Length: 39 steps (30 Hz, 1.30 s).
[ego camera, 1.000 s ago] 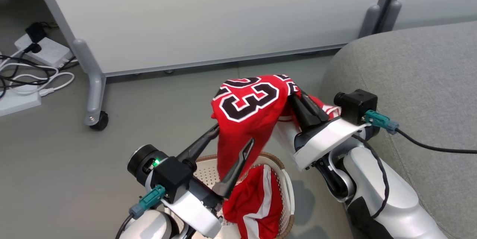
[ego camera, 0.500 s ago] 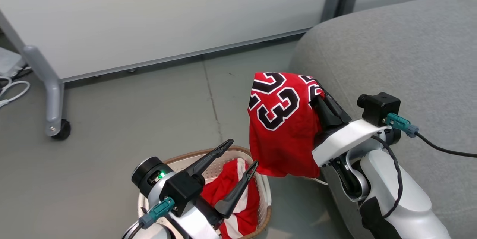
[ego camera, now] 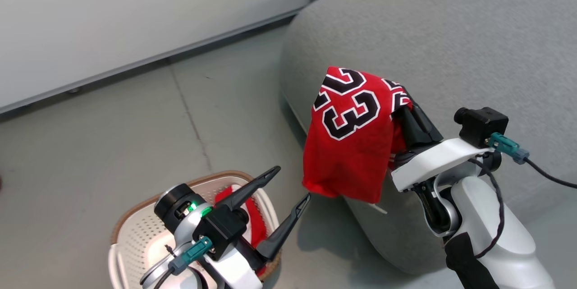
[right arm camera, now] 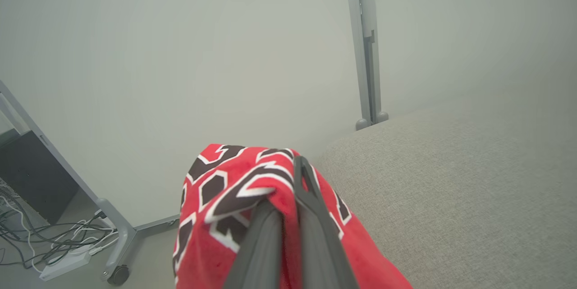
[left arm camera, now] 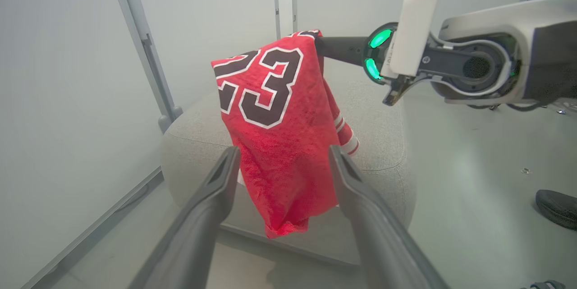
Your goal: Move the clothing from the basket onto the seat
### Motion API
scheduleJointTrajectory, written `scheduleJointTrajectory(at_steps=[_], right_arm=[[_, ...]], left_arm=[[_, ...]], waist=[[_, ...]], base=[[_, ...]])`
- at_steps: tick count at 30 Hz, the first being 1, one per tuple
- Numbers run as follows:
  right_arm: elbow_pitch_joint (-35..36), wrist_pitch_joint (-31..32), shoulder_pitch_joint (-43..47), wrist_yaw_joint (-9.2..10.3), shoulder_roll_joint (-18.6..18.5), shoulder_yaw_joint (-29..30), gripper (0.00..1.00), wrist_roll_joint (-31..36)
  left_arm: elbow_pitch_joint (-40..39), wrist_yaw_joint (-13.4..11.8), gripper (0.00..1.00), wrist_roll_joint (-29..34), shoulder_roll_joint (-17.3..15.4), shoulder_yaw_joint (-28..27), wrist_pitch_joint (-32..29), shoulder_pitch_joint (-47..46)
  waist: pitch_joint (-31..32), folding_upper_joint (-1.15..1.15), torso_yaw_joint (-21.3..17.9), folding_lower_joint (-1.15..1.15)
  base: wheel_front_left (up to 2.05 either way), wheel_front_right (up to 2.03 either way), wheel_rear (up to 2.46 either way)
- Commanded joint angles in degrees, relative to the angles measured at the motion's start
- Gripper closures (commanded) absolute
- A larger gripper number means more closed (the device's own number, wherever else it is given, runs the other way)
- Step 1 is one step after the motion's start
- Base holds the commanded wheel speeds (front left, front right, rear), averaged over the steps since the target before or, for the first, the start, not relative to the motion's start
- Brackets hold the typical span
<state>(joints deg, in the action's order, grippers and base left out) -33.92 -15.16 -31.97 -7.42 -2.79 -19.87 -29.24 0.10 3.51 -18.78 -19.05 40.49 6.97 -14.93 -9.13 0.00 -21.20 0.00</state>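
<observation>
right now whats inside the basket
Red cloth lies at the basket's right side; bare perforated floor shows to its left. The left gripper and wrist cover the middle, so what else lies there cannot be seen.

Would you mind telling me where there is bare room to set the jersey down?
The grey seat is bare beyond the jersey in the right claw; so is the floor between basket and wall panel. Crowded: the basket, shorts inside, left claw above.
</observation>
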Motion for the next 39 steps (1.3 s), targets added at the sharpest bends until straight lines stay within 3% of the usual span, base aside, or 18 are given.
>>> scheduleJointTrajectory(at_steps=[1, 7, 14, 28, 39], right_arm=[[0.71, -0.16, 0.46, -0.13, -0.2, 0.61, 1.0, -0.22], [2.34, -0.16, -1.19, -0.13, -0.19, 3.45, 1.0, -0.06], [2.6, -0.16, -7.1, -0.13, -0.18, 9.38, 1.0, -0.8], [0.09, -0.16, -24.3, -0.13, -1.89, 31.09, 1.0, 4.75], [-8.74, -0.16, -25.09, -0.13, -1.24, 43.18, 1.0, 9.25]], left_arm=[[-0.42, -0.04, 0.0, 0.49, -0.48, -0.09, -0.33, -1.2], [-1.97, -0.9, 0.0, 1.23, -1.82, -0.6, -1.95, -2.51], [-4.2, -0.76, 0.0, 2.06, -3.63, -1.31, -3.91, -5.04], [-13.73, 1.98, 0.0, 5.58, -7.72, -0.27, -8.51, -14.87], [-18.57, 2.98, 0.0, 6.63, -11.49, 0.4, -10.73, -19.02]], waist=[[-1.89, 0.0, -2.73, 0.0], [-5.2, 0.0, -7.23, 0.0], [-8.98, 0.0, -9.11, 0.0], [-24.66, 0.0, -3.31, 0.0], [-33.52, 0.0, -1.29, 0.0]], base=[[0.0, 0.0, 0.0], [0.0, 0.0, 0.0], [0.0, 0.0, 0.0], [0.0, 0.0, 0.0], [0.0, 0.0, 0.0]])
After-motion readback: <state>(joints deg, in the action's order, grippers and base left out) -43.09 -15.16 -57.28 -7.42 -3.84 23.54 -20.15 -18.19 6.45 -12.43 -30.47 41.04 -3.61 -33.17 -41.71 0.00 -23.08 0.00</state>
